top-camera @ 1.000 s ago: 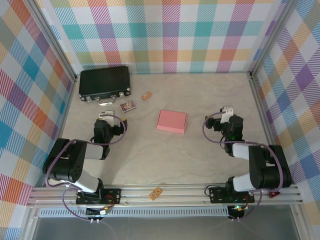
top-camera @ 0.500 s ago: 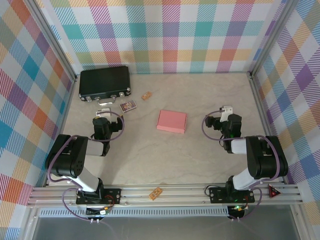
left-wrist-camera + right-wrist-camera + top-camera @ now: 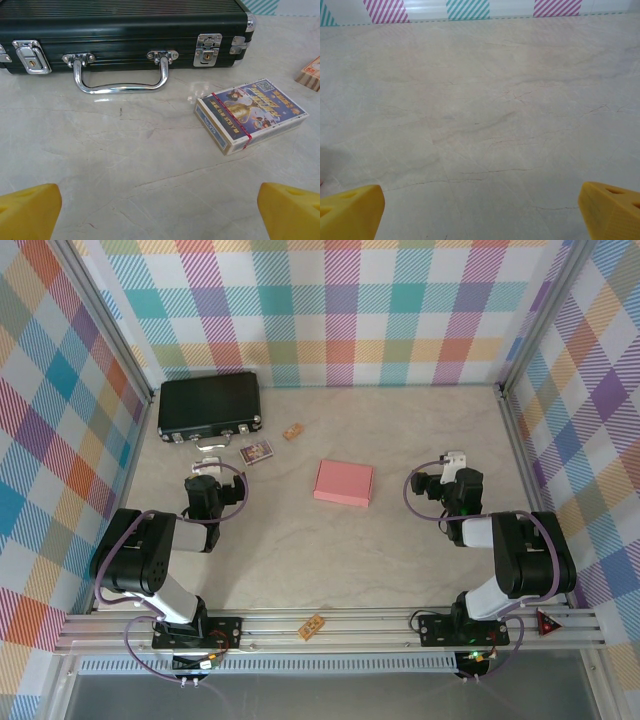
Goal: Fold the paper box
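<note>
The box [image 3: 343, 482] lies flat and closed on the counter [image 3: 300, 550], so folding looks finished, while the left hand [image 3: 205, 468] and right hand [image 3: 452, 464] stand wide open, empty, needing perhaps only a check.

black case [image 3: 125, 25]: its far side and left end run past the left wrist view's edges.
striped block [image 3: 310, 75]: cut by that view's right edge; we cannot name it.
left gripper fingertips [image 3: 27, 210]: cropped at the bottom corners.
right gripper fingertips [image 3: 350, 210]: cropped likewise.
tan piece on front rail [image 3: 312, 626]: too small for us to tell.
</note>
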You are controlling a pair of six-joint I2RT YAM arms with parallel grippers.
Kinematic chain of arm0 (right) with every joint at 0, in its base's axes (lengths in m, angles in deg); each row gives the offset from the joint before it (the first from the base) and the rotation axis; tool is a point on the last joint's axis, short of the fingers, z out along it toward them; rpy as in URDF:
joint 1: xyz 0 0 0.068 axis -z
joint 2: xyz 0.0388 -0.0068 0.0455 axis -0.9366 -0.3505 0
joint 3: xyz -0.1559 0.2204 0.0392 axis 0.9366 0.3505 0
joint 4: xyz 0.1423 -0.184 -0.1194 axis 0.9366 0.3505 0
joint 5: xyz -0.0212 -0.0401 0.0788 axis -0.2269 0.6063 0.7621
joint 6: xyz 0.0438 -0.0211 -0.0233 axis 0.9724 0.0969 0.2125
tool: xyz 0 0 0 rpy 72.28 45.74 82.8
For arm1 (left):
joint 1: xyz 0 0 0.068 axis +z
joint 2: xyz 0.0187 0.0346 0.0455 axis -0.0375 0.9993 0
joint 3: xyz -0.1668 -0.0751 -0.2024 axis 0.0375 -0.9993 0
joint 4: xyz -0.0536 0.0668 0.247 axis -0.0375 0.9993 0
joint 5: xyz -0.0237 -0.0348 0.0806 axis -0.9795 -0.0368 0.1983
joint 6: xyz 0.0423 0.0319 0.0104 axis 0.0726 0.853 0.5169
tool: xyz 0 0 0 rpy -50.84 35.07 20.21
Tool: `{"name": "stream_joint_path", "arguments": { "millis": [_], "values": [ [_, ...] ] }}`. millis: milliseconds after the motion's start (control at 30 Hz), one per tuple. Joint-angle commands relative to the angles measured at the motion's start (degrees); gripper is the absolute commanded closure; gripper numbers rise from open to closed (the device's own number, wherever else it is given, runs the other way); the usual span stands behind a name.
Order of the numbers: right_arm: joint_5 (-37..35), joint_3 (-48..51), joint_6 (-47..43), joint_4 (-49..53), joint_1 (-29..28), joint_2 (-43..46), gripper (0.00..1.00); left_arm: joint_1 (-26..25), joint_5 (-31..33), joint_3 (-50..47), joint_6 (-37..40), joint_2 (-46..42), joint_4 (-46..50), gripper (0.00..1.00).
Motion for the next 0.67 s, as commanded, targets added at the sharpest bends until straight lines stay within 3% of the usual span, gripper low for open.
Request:
{"name": "stream_joint_path", "arguments": {
  "millis": [0, 633],
  "values": [
    [-0.1, -0.8, 0.8, -0.3, 0.3, -0.4, 0.01, 0.5, 0.7, 0.8, -0.8, 0.3, -0.4, 0.00],
    [-0.1, -0.8, 0.8, -0.3, 0.3, -0.4, 0.01, 1.5, -3.7, 1.3, -0.5, 0.3, 0.8, 0.00]
  ]
}}
